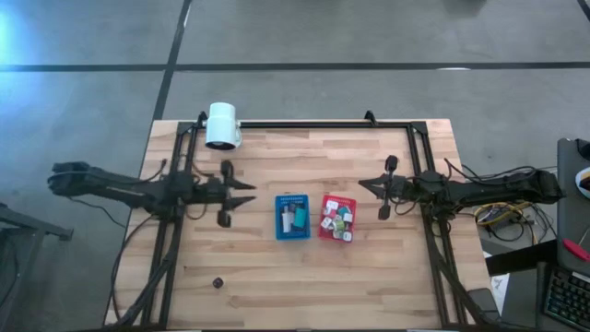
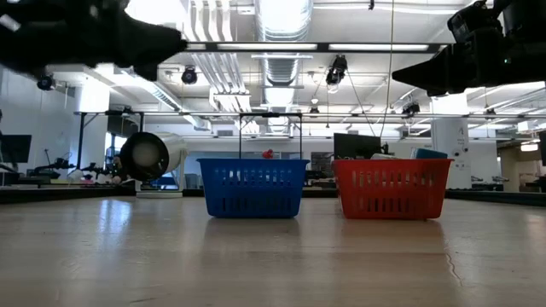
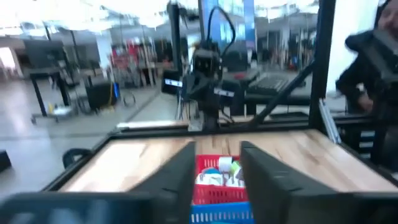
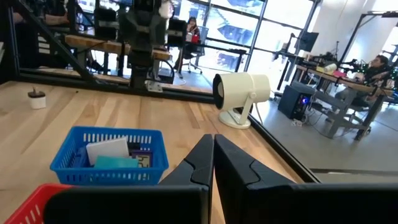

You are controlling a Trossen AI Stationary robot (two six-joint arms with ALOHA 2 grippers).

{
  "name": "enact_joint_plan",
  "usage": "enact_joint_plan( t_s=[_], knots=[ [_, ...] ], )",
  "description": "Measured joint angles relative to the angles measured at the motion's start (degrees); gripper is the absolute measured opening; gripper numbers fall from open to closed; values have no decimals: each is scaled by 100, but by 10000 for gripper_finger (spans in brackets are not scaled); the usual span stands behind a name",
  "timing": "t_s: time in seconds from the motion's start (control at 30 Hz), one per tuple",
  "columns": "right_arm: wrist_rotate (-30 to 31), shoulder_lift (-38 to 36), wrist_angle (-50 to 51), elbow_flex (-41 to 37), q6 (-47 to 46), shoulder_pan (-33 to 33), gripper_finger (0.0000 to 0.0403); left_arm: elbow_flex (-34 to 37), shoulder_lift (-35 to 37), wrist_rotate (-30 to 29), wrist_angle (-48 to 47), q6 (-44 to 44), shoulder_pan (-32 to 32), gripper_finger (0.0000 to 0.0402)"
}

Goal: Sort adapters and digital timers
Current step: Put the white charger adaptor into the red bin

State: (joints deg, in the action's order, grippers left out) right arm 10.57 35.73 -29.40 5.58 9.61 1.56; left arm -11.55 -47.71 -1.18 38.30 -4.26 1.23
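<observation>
scene: two arms hang above a wooden table (image 1: 304,277), with a blue basket (image 1: 292,217) and a red basket (image 1: 337,218) side by side at its middle.
digital timers: they lie in the blue basket, blue, teal and white (image 4: 116,154).
adapters: small white cubes fill the red basket (image 1: 337,221), just right of the blue basket.
left gripper: it hovers left of the blue basket (image 1: 241,194), fingers (image 3: 174,180) parted and grasping nothing.
right gripper: it hovers right of the red basket (image 1: 367,184), fingers pressed together, empty.
stray item: a small dark object (image 1: 218,283) sits well apart from the blue basket, near the front-left; what it is cannot be told.
step in hand: sorting appears essentially finished.
next move: probably only parking the arms.
</observation>
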Motion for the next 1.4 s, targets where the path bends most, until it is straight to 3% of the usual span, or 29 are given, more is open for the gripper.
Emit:
enact_joint_plan(
  t_s=[0.13, 0.2, 0.43, 1.4],
  knots=[
    [4, 7, 3, 0, -2, 0, 8, 780, 763, -102, 315, -153, -14, 31],
    [9, 62, -33, 0, 17, 0, 8, 1065, 1098, -93, 323, -217, -19, 10],
    [23, 131, -34, 0, 80, 0, 8, 1119, 1591, -79, -564, -516, -55, 12],
    [161, 915, -613, 0, 107, -4, 8, 1121, 1579, -79, -793, -561, -53, 16]
  ],
)
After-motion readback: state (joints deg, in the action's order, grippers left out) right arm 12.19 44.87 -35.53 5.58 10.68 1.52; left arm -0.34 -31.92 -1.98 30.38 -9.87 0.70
